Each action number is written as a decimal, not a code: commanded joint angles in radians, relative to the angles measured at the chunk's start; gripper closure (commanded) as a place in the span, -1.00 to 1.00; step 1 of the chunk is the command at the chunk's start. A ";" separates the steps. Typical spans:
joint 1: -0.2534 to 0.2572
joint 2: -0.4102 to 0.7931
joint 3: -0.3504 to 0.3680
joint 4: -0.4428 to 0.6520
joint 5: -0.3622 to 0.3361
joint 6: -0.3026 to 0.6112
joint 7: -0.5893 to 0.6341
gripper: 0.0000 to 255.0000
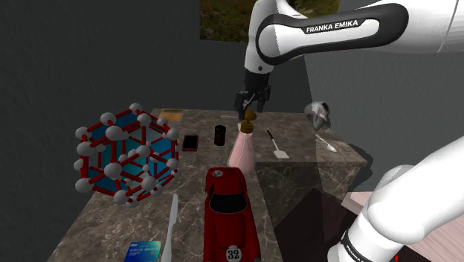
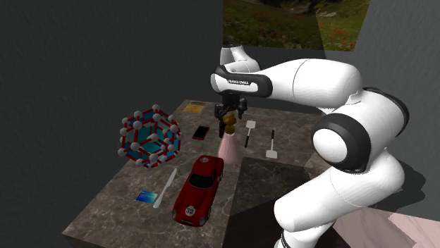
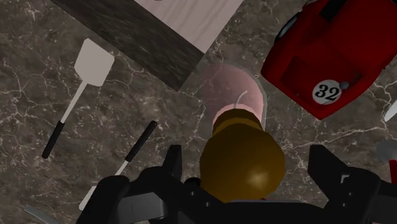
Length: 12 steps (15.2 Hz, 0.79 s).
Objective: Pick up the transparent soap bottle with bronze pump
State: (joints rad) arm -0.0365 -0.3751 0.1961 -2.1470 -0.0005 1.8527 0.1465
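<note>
The soap bottle [image 1: 241, 151] stands upright on the dark marble table [image 1: 297, 179]. Its body is pale pink and see-through, and it carries a round bronze pump [image 1: 248, 117]. It also shows in the second exterior view as the bottle [image 2: 228, 146] just beyond the red car. My black gripper [image 1: 250, 104] hangs straight above the pump, pointing down. In the wrist view the gripper [image 3: 248, 167] is open, and the bronze pump [image 3: 242, 159] sits between the two fingers [image 3: 173, 163] with a gap on each side. The pink body [image 3: 230, 89] shows below the pump.
A red toy car [image 1: 229, 212] numbered 32 lies close in front of the bottle. A red-and-grey ball-and-rod model [image 1: 126, 152] stands at the shoulder view's left. A black cylinder [image 1: 219, 135], a phone [image 1: 190, 142], a spatula [image 1: 279, 149] and a knife [image 1: 171, 223] lie around.
</note>
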 commanded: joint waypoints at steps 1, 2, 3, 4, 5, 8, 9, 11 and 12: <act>0.000 -0.001 -0.001 -0.024 0.000 0.023 -0.001 -1.00; 0.000 -0.001 -0.001 -0.024 0.000 0.023 -0.001 -1.00; 0.000 -0.001 -0.001 -0.024 0.000 0.023 -0.001 -1.00; 0.000 -0.002 -0.001 -0.023 0.000 0.022 -0.001 1.00; 0.000 -0.002 -0.001 -0.023 0.000 0.022 -0.001 1.00; 0.000 -0.001 -0.001 -0.023 0.000 0.022 -0.001 1.00; 0.000 -0.001 -0.001 -0.023 0.000 0.022 -0.001 1.00; 0.000 -0.002 -0.001 -0.023 0.000 0.022 -0.001 1.00; 0.000 -0.002 -0.001 -0.023 0.000 0.022 -0.001 1.00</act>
State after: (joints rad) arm -0.0369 -0.3770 0.1951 -2.1694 -0.0005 1.8745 0.1453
